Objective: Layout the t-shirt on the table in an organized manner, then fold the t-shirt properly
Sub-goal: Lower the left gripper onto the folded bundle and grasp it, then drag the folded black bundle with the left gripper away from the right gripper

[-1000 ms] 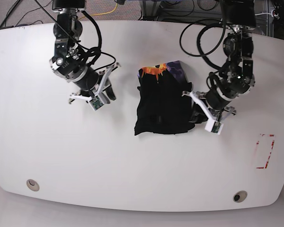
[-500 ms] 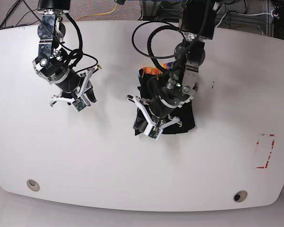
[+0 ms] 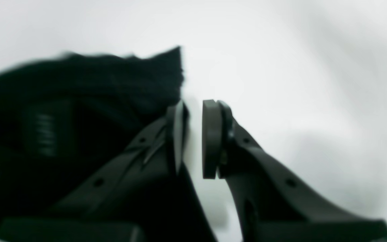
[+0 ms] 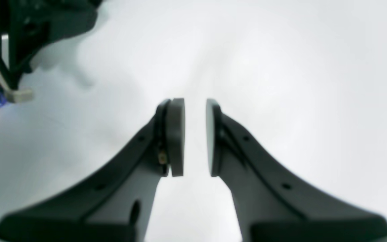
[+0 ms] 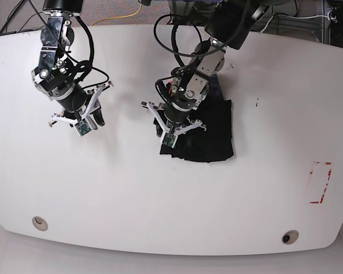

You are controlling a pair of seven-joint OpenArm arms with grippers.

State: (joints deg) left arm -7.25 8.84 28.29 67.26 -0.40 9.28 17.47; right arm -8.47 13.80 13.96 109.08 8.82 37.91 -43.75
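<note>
The base view looks steeply down from above the table (image 5: 171,200), taking in nearly the whole top and both arms, with floor and cables along the far edge. The left wrist view sits low behind the left gripper (image 3: 193,139), facing along its fingers, very near the t-shirt (image 3: 79,101) and blurred. The right wrist view looks likewise past the right gripper (image 4: 195,137) at bare table (image 4: 314,67). Base and left wrist views share the t-shirt's (image 5: 211,131) edge.
</note>
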